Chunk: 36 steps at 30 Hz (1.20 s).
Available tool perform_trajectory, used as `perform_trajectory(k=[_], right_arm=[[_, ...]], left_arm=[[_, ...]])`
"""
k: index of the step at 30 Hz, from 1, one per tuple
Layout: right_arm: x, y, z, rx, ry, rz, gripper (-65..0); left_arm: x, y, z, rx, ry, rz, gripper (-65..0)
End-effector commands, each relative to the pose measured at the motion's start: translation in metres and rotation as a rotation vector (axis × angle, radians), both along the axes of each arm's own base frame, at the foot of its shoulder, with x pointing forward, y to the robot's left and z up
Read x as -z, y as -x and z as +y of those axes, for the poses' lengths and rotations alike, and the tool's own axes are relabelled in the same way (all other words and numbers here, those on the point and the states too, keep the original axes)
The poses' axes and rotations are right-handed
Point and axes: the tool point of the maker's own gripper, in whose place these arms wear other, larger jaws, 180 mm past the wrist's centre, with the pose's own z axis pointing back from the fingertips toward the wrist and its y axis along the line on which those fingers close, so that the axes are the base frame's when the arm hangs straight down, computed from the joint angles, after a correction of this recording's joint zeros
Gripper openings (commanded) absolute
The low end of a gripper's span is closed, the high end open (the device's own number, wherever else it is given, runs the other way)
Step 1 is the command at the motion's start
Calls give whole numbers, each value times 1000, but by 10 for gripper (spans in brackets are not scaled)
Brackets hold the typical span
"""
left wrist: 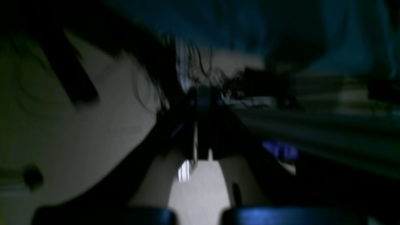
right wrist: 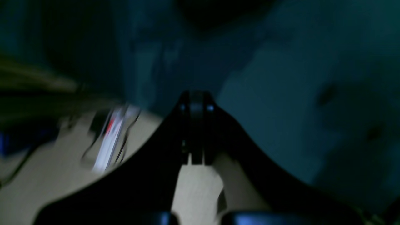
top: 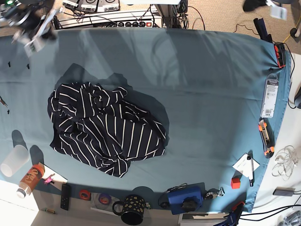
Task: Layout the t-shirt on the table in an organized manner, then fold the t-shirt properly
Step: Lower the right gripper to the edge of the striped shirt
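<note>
Both pairs of jaws are pressed together and hold nothing. In the right wrist view the right gripper point(right wrist: 196, 103) shows as a dark wedge with its tips meeting, the teal cloth of the desk point(right wrist: 281, 103) blurred behind it and beige carpet below. The left gripper point(left wrist: 200, 100) looks much the same in its own view, tips together, against a smeared background of pale floor and dark cables; the picture is too blurred to name more there.

From overhead, both arms sit at the far corners, well apart from the garment. The right arm point(top: 26, 21) is a blurred shape over the top-left corner of the desk point(top: 211, 84), and only a dark smudge of the left arm point(top: 261, 5) shows at the top-right edge.

The t-shirt point(top: 106, 129) lies crumpled on the left half of the desk, dark with thin white stripes, bunched in folds and not spread flat.

Along the near edge stand a dark spotted mug point(top: 131, 208), a blue box-like device point(top: 186, 198) and a clear plastic cup point(top: 14, 160). A packaged item point(top: 269, 96) lies near the right edge.
</note>
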Motion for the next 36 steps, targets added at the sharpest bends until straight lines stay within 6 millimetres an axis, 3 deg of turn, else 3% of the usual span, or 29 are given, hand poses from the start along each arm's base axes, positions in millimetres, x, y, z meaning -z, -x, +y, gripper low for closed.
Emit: perform_trajectory(k=[1,5,10,15,16,19,20,25,28,33,36], right_arm=[[-15,-11,1,-15,12,-60,-650],[-34,-35,1,-19,26,-160,-650],[-44,-49,0,-18,31,-219,-650],[-46,-51,-5,-16,74,-226,-650],[-45,-51,-5,-15,75,-223,-627],[-45,-51,-5,-14,74,-224,-397],[-45,-51,-5,-11,71,-227,-355],[-47,-63,-3,-14,89,-256,-348],[-39,-80,-5,28,79,-269,-348],[7,-103,-6,56,1,-184,-348],[23,-115,-8,58,11,-157,-348]], left_arm=[[-13,-10,-3,16,3,-54,-650],[-37,-44,-13,62,-17,-182,-650],[-71,-84,-21,84,-38,-369,-650],[-79,-105,-19,104,-103,-430,-650],[-79,-106,-18,105,-112,-432,-593],[-78,-108,-15,106,-139,-435,-373],[-78,-109,-14,104,-149,-442,-328],[-80,-110,-13,100,-160,-456,-301],[-80,-110,-13,100,-161,-456,-301],[-77,-109,-11,105,-180,-443,-301],[-73,-108,-9,111,-205,-427,-301]])
